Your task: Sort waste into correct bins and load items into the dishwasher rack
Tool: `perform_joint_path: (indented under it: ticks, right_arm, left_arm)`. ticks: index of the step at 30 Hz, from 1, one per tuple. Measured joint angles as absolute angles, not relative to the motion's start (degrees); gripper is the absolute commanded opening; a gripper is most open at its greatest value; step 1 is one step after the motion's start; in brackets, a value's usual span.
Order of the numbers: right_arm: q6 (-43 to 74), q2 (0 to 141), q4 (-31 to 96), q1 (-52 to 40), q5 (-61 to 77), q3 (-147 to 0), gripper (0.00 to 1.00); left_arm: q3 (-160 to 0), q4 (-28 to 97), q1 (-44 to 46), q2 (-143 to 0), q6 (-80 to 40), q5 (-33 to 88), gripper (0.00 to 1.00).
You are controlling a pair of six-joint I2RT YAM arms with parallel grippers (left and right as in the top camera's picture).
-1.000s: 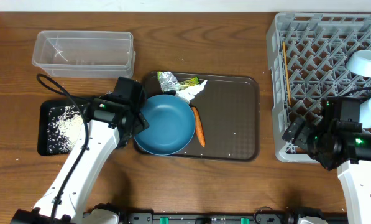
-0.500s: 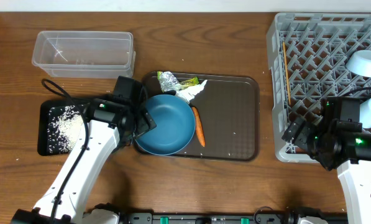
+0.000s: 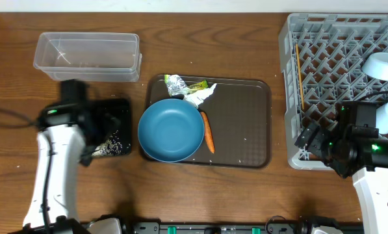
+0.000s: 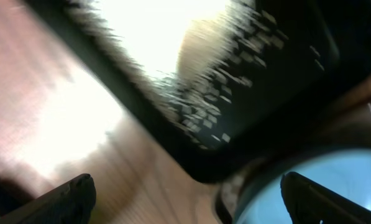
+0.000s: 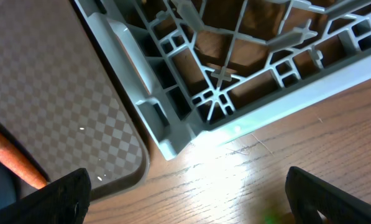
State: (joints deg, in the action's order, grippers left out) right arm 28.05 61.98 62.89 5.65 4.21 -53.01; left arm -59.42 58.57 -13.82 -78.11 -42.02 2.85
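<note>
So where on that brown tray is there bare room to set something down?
The right half of the tray, between the carrot and its right rim, is almost bare. Its left is crowded: blue bowl, foil, wrapper, tissue.

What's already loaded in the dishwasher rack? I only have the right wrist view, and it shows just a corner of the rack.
Observer: From overhead, the dishwasher rack holds a small white bowl near its right edge and thin wooden chopsticks lying along its left side.
Operator: And where is the big bowl?
Observer: The dark-blue bowl sits at the left end of the brown serving tray, with the carrot just to its right.
</note>
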Motion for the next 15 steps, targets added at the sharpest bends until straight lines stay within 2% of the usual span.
perform_joint_path:
  ticks: [7, 15]
  right_arm:
    - [28.1, 62.0, 62.9, 5.7, 4.2, -53.0, 0.99]
    - [28.1, 62.0, 62.9, 5.7, 4.2, -53.0, 0.99]
  left_arm:
    - [-59.4, 58.7, -24.3, -78.1, -42.0, 4.4, 0.98]
    - [-59.4, 58.7, -26.2, -78.1, -42.0, 4.8, 0.98]
